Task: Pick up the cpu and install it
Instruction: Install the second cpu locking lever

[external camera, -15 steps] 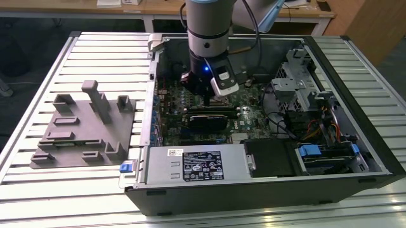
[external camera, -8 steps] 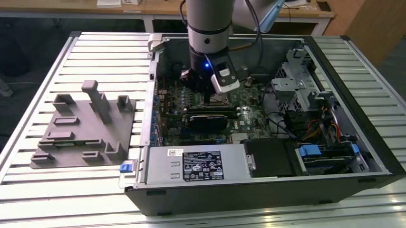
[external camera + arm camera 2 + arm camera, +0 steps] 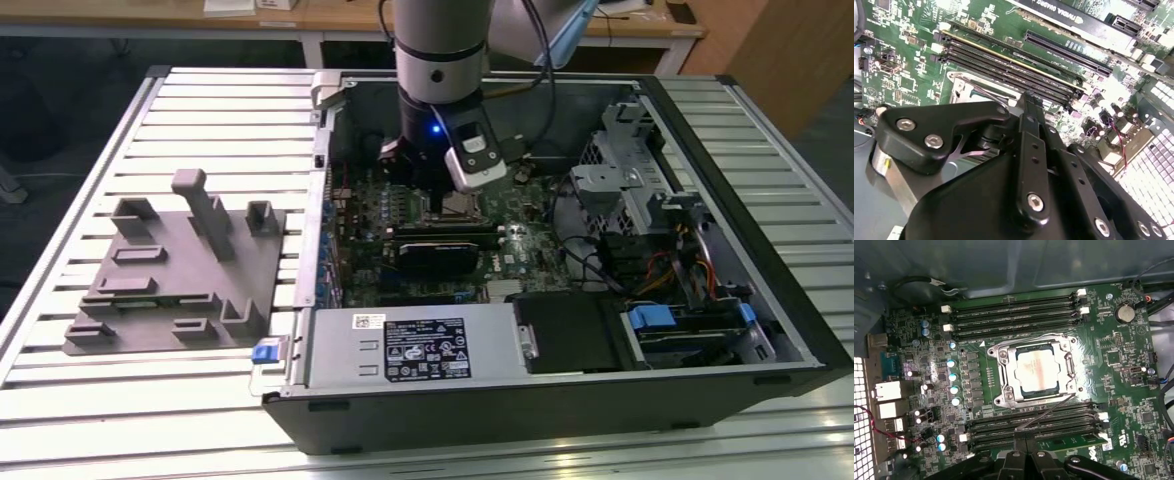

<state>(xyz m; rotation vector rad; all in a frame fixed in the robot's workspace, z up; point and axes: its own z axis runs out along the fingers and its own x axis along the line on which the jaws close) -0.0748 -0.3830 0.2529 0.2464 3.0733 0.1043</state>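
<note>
The cpu [image 3: 1036,371], a flat square chip with a silvery top, lies inside the metal frame of the socket [image 3: 1004,374] at the middle of the green motherboard [image 3: 1134,390]. A thin wire lever [image 3: 1046,412] of the socket stands loose, slanting over the memory slots. My gripper [image 3: 1026,440] hovers above the board a short way from the socket, fingers together and nothing between them. In the second wrist view my gripper [image 3: 1031,97] hangs over the socket's edge [image 3: 966,85]. In the exterior view my gripper [image 3: 434,190] is down inside the open computer case [image 3: 747,300].
Memory slots [image 3: 1014,315] run on both sides of the socket. A black expansion card [image 3: 441,250], a labelled silver power-supply box [image 3: 427,345] and drive cages [image 3: 641,180] crowd the case. A grey fixture block [image 3: 174,270] sits on the slatted table at the exterior view's left.
</note>
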